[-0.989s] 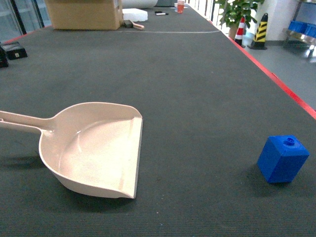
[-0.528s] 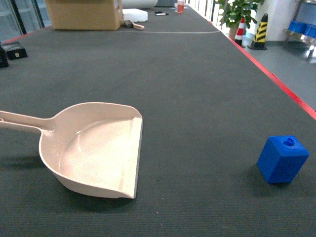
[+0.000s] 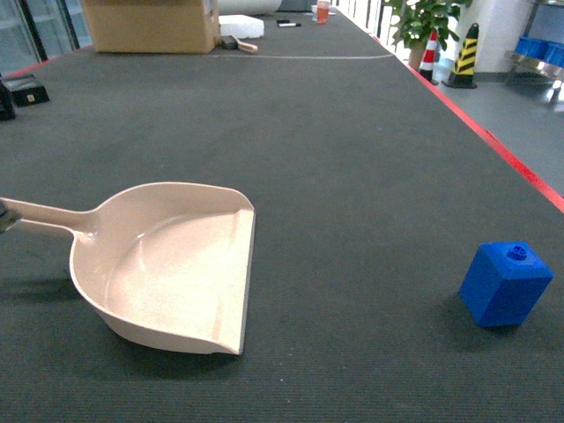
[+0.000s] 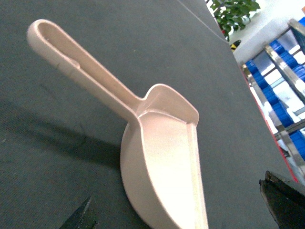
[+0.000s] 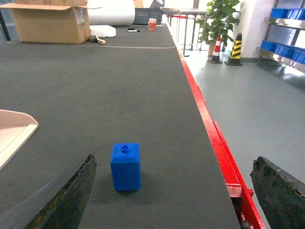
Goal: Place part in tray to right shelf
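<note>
Part (image 3: 505,284), a small blue block with a round stud on top, is seen standing upright on the dark counter (image 3: 352,141), near its red right edge and well apart from the tray (image 3: 167,264). In the right wrist view the part (image 5: 126,166) is framed between the two dark fingers of the right gripper (image 5: 174,200), whose jaws are spread wide and touch nothing.

The tray is laid flat on the counter to the left, its straight front lip turned toward the part and its long handle running off to the left edge of the head view. In the left wrist view the tray (image 4: 162,162) is shown from behind its handle, with the fingers of the left gripper (image 4: 186,210) visible only at the bottom corners; the jaws are parted and nothing is held.

At the far end of the counter a cardboard box (image 3: 152,25) is seen. Beyond the red edge, a potted plant (image 3: 419,21) and a striped cone (image 3: 464,55) stand on the floor, and a steel shelf (image 3: 538,60) bearing blue crates (image 3: 539,48) is seen at the far right.
</note>
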You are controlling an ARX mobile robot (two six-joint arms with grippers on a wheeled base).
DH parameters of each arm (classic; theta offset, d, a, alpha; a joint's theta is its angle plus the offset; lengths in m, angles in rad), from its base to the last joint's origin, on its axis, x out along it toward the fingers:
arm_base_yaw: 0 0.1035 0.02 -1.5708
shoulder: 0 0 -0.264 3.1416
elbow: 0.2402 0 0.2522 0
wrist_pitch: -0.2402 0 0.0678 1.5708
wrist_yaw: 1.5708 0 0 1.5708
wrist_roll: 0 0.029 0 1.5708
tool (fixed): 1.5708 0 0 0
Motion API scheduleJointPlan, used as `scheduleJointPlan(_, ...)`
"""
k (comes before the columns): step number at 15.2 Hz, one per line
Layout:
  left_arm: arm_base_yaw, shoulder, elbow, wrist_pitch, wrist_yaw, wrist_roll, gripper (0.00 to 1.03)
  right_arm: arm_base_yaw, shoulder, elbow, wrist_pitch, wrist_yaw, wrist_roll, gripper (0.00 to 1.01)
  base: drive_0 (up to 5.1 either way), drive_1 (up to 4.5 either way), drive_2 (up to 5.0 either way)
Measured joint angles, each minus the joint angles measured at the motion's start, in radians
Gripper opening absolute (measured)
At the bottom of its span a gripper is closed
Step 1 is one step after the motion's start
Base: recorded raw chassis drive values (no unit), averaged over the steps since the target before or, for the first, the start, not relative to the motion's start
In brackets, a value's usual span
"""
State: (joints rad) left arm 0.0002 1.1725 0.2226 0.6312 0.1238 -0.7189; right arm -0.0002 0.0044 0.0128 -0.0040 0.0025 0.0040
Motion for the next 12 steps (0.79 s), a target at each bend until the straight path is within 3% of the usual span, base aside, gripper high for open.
scheduleJointPlan(2,-0.001,0.279,0.119,0.158,-0.017,-0.09,0.98,0.0,0.0,0.0,0.0,0.0,0.0,0.98,0.0,0.0,0.0)
scheduleJointPlan(5,0.024,0.522,0.233,0.219,-0.02,-0.168,0.98,0.0,0.0,0.0,0.0,0.0,0.0,0.98,0.0,0.0,0.0)
scheduleJointPlan(9,0.087,0.668,0.377,0.248,-0.041,-0.24,0.98,0.0,0.0,0.0,0.0,0.0,0.0,0.98,0.0,0.0,0.0)
scheduleJointPlan(12,0.111,0.755,0.468,0.254,-0.058,-0.257,0.98,0.0,0.0,0.0,0.0,0.0,0.0,0.98,0.0,0.0,0.0)
